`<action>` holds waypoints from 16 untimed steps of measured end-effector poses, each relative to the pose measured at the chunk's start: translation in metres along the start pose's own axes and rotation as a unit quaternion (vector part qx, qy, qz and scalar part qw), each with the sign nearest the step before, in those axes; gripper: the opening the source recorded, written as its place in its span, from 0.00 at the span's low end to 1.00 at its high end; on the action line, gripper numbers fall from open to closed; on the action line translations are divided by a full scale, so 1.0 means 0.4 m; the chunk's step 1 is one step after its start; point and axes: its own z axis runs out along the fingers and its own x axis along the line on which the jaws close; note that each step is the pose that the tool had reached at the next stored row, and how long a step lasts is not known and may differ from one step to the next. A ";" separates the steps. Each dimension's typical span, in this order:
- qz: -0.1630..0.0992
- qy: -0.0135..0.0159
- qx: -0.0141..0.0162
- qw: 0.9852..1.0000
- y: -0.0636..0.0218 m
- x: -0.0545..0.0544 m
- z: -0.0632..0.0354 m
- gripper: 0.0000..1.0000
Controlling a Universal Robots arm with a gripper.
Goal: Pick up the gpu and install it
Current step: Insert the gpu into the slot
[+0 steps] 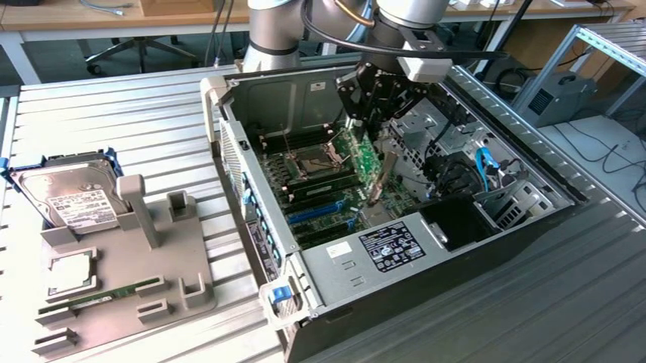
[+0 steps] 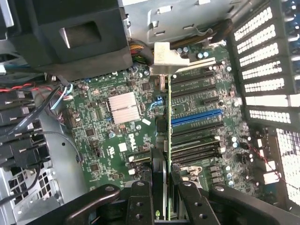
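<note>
The gpu [image 2: 168, 140] shows edge-on as a thin green board in the wrist view, with its silver end bracket [image 2: 164, 56] at the far end. My gripper [image 2: 167, 199] is shut on it, one black finger [image 2: 140, 199] on each side. In the exterior view the gripper [image 1: 376, 125] reaches down into the open computer case [image 1: 227, 144]. There the gpu [image 1: 371, 166] stands on edge over the green motherboard [image 1: 323, 181]. It is turned crosswise to the expansion slots, near the end of the blue slot [image 2: 197, 116]. I cannot tell whether its lower edge touches a slot.
A grey holder [image 1: 151, 265] lies at the exterior view's left with a hard drive [image 1: 66, 197] and a memory stick [image 1: 101, 293] on it. Inside the case are a power supply [image 1: 394, 246], cables [image 1: 482, 170], drive bays and a silver heatsink [image 2: 124, 107].
</note>
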 end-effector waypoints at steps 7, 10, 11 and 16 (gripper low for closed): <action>-0.028 0.001 -0.001 1.000 0.000 0.000 0.000 0.26; -0.044 0.001 -0.001 0.999 0.000 0.000 0.001 0.26; -0.048 0.001 -0.001 0.999 0.000 0.000 0.001 0.26; -0.072 0.002 -0.002 0.997 0.000 0.000 0.001 0.26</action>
